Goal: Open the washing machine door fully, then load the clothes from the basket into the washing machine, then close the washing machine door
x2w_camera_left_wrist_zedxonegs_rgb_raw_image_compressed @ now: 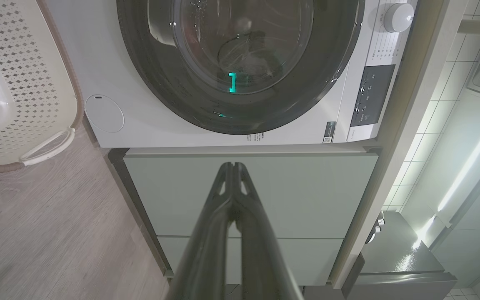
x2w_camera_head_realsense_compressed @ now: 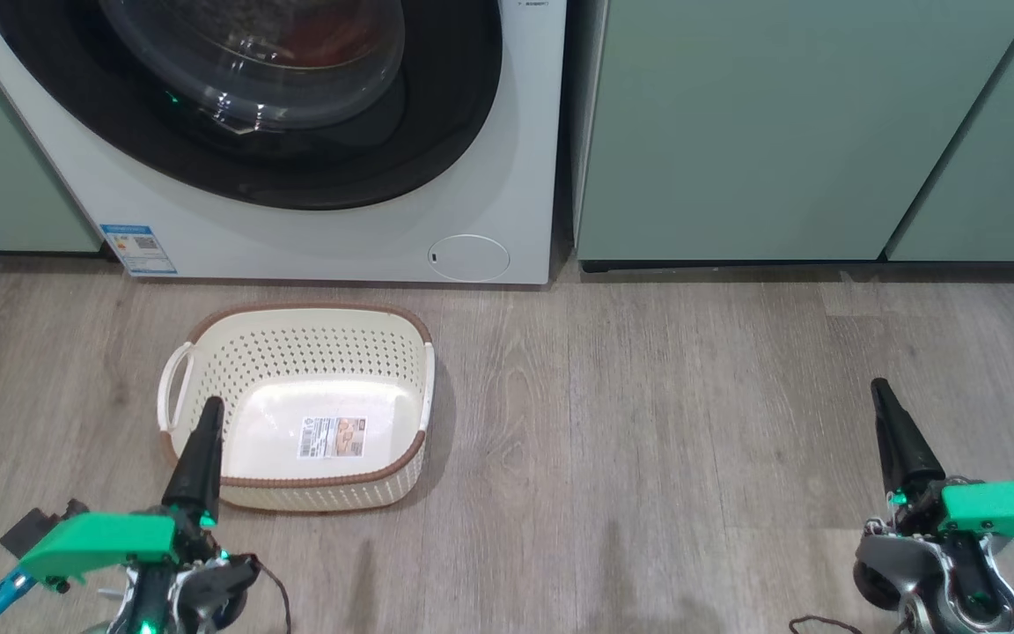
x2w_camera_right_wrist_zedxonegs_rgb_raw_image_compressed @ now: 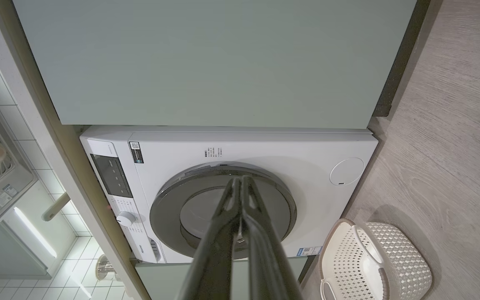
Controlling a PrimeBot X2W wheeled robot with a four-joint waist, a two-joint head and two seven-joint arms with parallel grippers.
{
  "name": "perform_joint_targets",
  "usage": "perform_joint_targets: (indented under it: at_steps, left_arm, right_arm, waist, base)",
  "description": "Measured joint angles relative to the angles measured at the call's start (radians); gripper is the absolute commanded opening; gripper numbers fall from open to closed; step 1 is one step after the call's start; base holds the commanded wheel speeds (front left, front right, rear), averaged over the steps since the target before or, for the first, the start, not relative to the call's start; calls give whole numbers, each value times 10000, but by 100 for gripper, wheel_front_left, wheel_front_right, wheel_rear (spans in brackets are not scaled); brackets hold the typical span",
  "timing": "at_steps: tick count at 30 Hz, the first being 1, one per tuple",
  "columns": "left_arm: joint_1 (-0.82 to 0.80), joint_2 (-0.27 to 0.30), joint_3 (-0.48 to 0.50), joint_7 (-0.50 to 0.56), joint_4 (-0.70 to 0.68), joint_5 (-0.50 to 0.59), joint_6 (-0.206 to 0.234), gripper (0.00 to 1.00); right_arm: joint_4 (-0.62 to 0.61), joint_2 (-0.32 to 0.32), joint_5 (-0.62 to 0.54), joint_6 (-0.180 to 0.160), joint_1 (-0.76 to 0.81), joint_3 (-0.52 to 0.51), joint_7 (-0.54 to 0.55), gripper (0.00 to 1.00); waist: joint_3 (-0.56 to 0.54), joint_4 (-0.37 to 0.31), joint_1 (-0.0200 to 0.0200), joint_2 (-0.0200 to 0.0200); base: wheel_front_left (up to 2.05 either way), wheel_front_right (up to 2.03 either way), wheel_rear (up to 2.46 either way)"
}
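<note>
Left gripper (x2w_camera_head_realsense_compressed: 208,418) at 7 o'clock, right gripper (x2w_camera_head_realsense_compressed: 882,396) at 4, both clenched, empty; basket (x2w_camera_head_realsense_compressed: 313,309) bare; washing machine door (x2w_camera_head_realsense_compressed: 445,132) at 11 o'clock looks shut — check your latch with a square rim push.

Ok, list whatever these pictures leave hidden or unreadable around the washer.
- Behind the door glass, head view: glare hides the contents, and only a reddish blur shows.
- Door top, head view: cut off by the top edge.
- Door centre, right wrist view: covered by the right gripper.
- Sticker in the basket, head view: print too small.
- Blue label on the washer, head view: print too small.
</note>
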Motion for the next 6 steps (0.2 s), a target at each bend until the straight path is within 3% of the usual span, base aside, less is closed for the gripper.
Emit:
perform_joint_targets:
  at_steps: [6]
  left_arm:
    - [0, 0, 4, 0, 0, 0, 0, 0]
  right_arm:
    - [0, 0, 0, 0, 0, 0, 0, 0]
  waist:
    - [0, 0, 0, 0]
  base:
    - [0, 0, 0]
